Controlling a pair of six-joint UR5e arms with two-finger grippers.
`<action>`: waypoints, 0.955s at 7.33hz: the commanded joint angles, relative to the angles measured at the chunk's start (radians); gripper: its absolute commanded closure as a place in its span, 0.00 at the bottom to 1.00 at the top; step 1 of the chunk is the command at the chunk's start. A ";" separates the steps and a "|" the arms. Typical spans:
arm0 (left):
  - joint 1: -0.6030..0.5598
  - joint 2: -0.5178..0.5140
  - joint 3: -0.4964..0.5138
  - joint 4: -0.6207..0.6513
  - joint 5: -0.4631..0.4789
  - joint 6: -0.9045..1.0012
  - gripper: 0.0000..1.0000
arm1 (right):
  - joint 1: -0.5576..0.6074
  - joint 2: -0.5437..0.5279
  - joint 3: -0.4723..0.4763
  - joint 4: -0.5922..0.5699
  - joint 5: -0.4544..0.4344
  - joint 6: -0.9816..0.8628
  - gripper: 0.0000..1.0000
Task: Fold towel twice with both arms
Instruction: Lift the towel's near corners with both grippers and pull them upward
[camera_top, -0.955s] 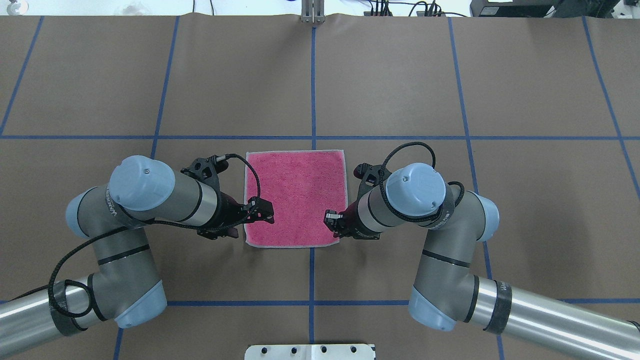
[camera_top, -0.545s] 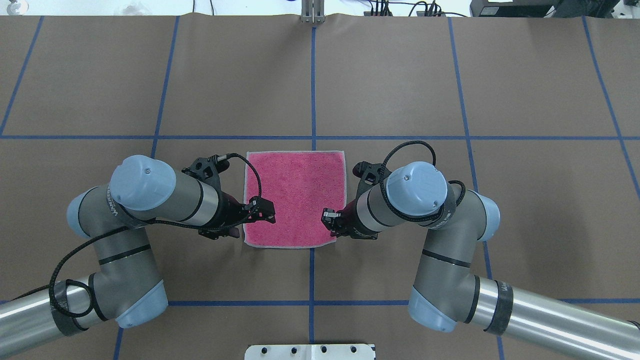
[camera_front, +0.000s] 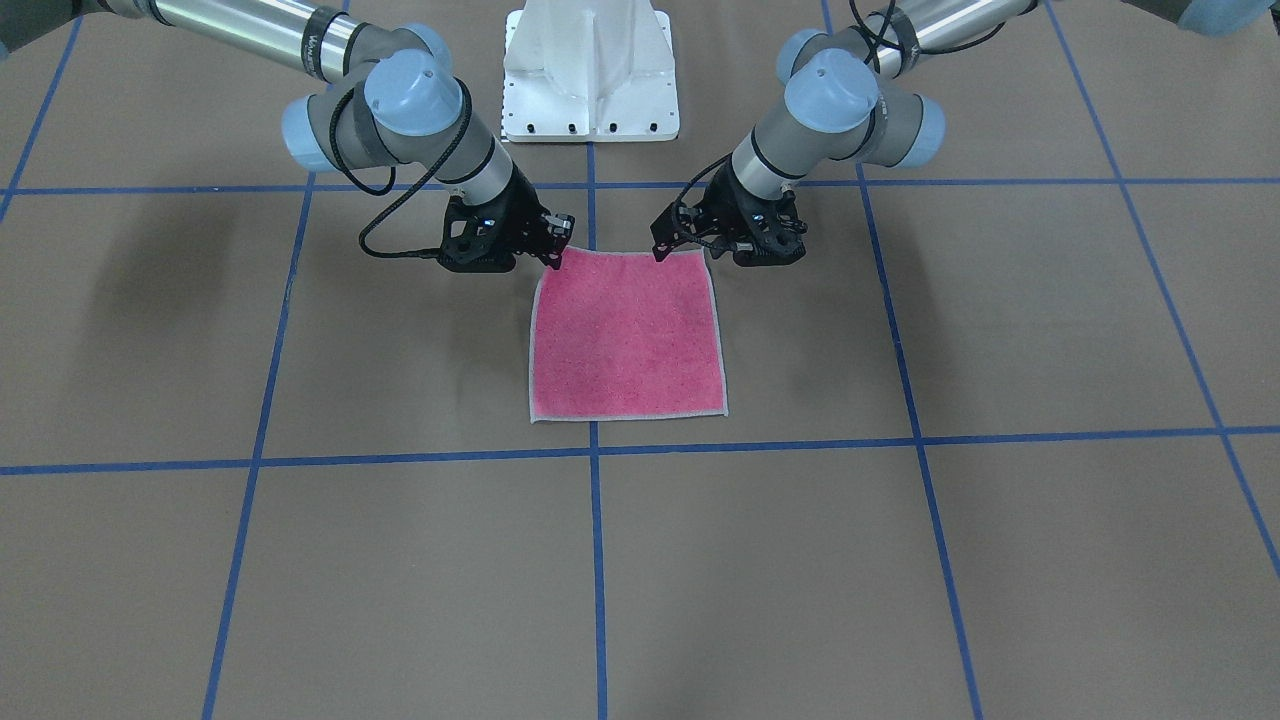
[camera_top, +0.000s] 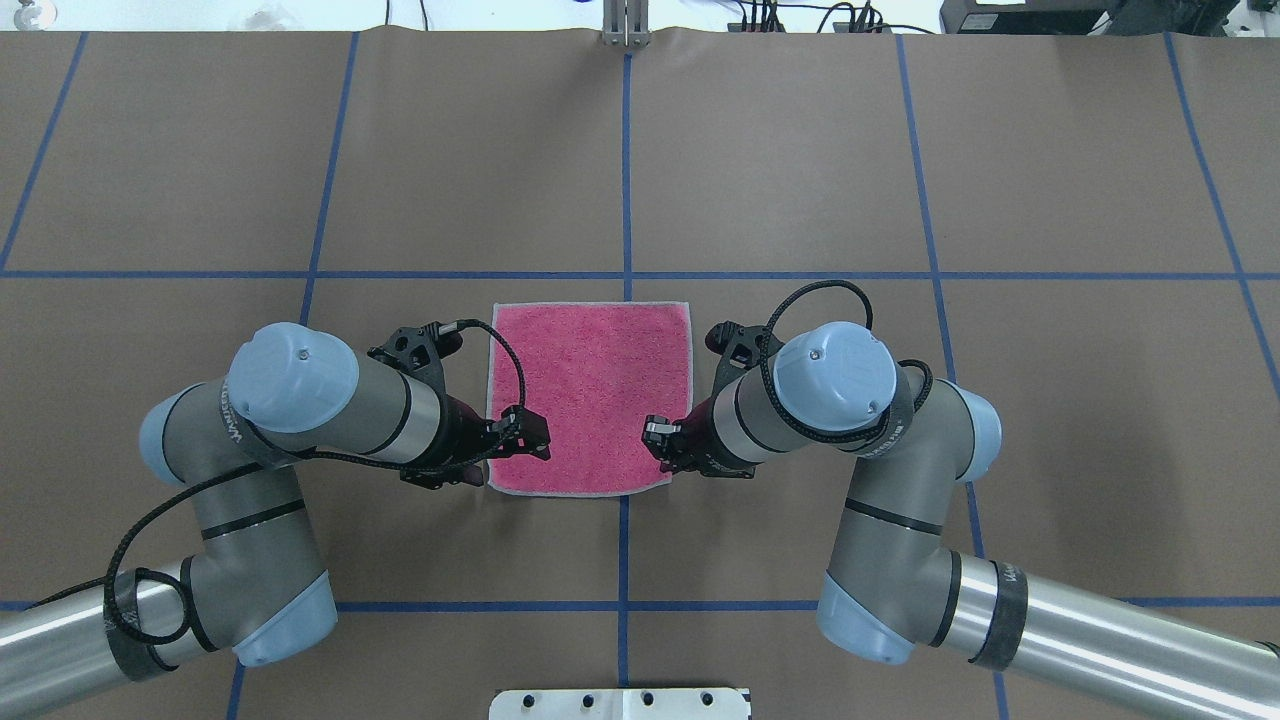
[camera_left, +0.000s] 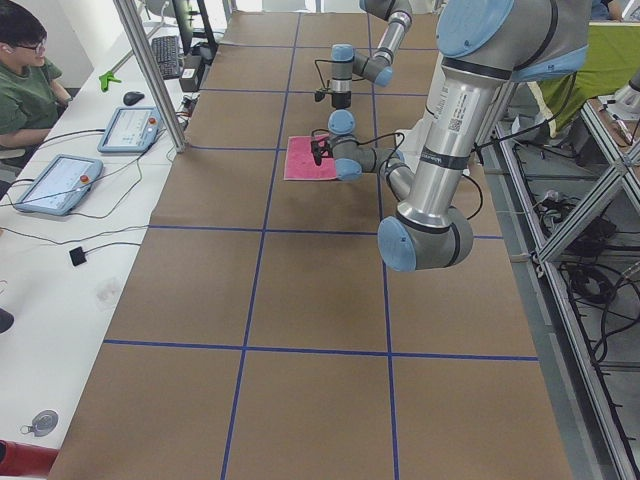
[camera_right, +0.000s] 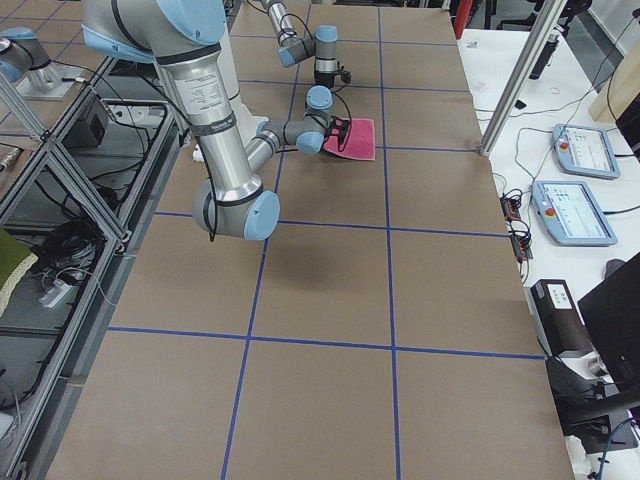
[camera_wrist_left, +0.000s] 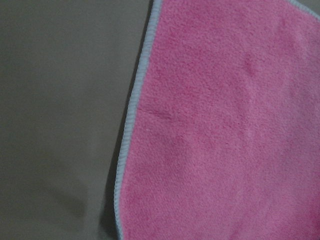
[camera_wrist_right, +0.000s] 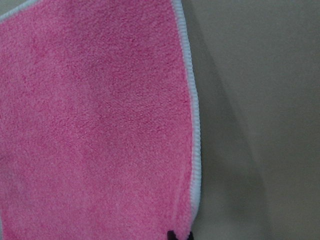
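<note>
Towel (camera_top: 590, 395) lies flat and pink side up in the middle of the desk (camera_top: 800, 150). It straddles the central blue tape line (camera_top: 626, 150), and its far edge sits just short of a cross line. It is unfolded, so neither fold has been made.

The left tool (camera_top: 527, 435) is over the near left corner and the right tool (camera_top: 657, 437) over the near right corner, each low over the cloth. The left tool is still gaping, and the right tool is closed on the cloth. From overhead the fingers show past the wrists. The left wrist view shows only terry, the pale stitched edge (camera_wrist_left: 131, 125) and the brown cover. The right wrist view shows one dark speck at the corner.

The step in hand looks like the corner grasp for the first fold, near edge over to far edge. To do it well:

- Each tool should pinch its corner just inside the stitching and take the single layer only. It should not drag the brown paper cover beneath.
- Both should be closed before either rises, so the towel does not twist.
- They should then rise together, only high enough for the cloth to clear itself.
- The span between them should stay lightly taut.
- The corners should travel straight along the tape line.
- The near border should come down on the far border, corner on corner, before release.
</note>
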 joint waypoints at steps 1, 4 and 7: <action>0.021 0.001 0.006 0.002 0.029 0.000 0.19 | 0.001 0.000 0.000 0.000 0.000 0.000 1.00; 0.020 0.004 0.006 0.005 0.027 -0.003 1.00 | 0.001 -0.002 0.000 0.000 0.000 -0.003 1.00; 0.017 0.004 0.004 0.009 0.020 -0.002 1.00 | 0.001 -0.002 0.000 0.000 0.000 -0.003 1.00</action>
